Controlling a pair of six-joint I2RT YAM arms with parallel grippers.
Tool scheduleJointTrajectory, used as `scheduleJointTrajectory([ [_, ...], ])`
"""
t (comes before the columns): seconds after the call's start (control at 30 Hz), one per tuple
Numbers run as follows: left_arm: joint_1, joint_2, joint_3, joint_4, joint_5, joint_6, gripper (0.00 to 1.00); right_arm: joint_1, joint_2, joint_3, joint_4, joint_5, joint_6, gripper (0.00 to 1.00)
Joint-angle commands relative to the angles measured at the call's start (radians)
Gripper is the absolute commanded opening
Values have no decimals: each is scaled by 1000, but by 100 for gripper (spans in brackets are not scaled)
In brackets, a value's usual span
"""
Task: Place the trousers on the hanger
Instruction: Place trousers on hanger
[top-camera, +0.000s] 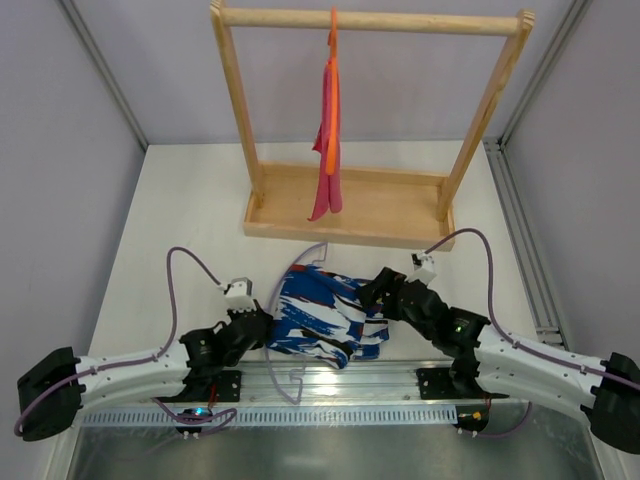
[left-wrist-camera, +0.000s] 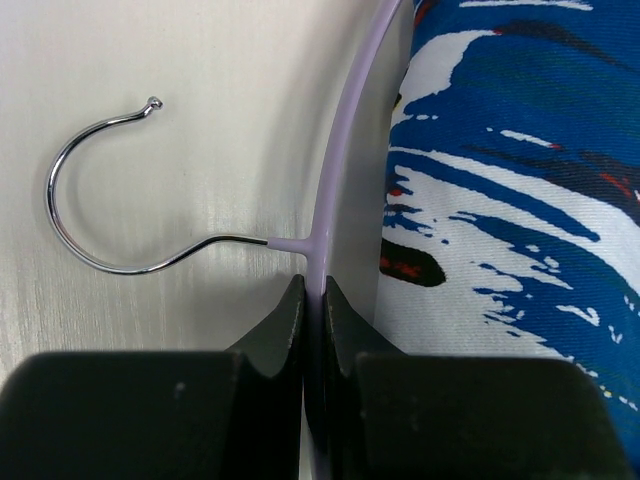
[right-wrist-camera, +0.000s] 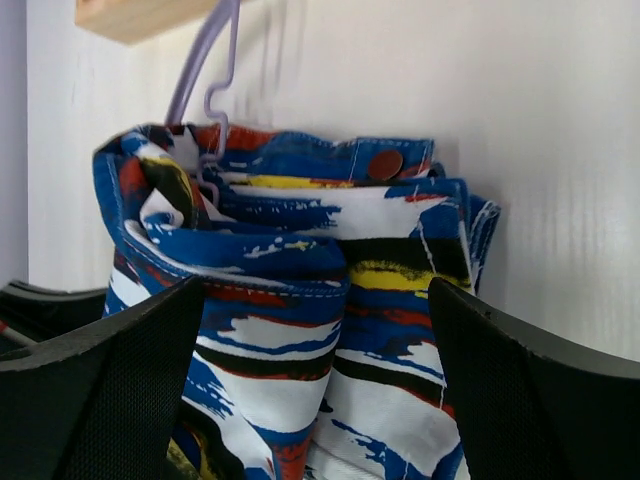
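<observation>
1. The trousers (top-camera: 320, 315), a soft cloth garment printed in royal blue, white, red and black, lie bunched in folds on the white table (top-camera: 190, 200). They sit between the two grippers and on the near side of the wooden rack's base.

2. The thin pale lilac hanger (left-wrist-camera: 335, 150) lies flat on the table along the trousers' left edge. In the right wrist view its notched bar runs into the uppermost folds of the cloth. How far it reaches inside cannot be told.

3. The hanger's silver metal hook (left-wrist-camera: 240, 238) lies on the table surface, pointing away from the trousers.

4. Left gripper (left-wrist-camera: 312, 290): the jaws are pressed together on the lilac bar, just beside the point where the hook's shank joins it. The trousers lie immediately to one side of the black fingers (left-wrist-camera: 270, 340).

5. Right gripper (right-wrist-camera: 315, 300): the jaws are spread wide, one black finger on each side of the folded cloth (the bundle fills most of the gap). Whether either pad touches the fabric cannot be told.

6. The light wooden rack (top-camera: 350, 205) stands farther back on the table. From its top rail hangs an orange hanger with a plain pink cloth (top-camera: 330, 130), well apart from the trousers.

7. A metal rail (top-camera: 330, 385) runs along the near table edge between the arm bases.
</observation>
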Motion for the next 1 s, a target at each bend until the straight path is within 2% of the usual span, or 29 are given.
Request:
scheduleJointTrajectory([
  [0.0, 4, -24, 3, 61, -15, -23, 0, -9, 59, -33, 265, -160, -32, 94],
  [0.3, 4, 8, 2, 84, -16, -57, 0, -8, 186, -92, 479, -188, -6, 94],
  [0.4, 4, 44, 5, 111, -12, -63, 0, -7, 225, -86, 500, -189, -12, 88],
  [0.5, 4, 80, 8, 116, -20, -70, 0, -7, 200, -78, 467, -141, -43, 56],
  [0.53, 4, 88, 12, 107, -26, -73, 0, -7, 180, -55, 432, -75, -61, 31],
  [0.63, 4, 134, 35, -4, -78, -139, 0, -30, 148, 9, 318, 33, -173, 4],
  [0.8, 6, 272, 58, -29, -93, -225, 0, -93, 241, 39, 285, 24, -241, 4],
  [0.97, 6, 323, 69, -19, -101, -239, 0, -104, 231, 42, 227, 91, -250, 5],
])
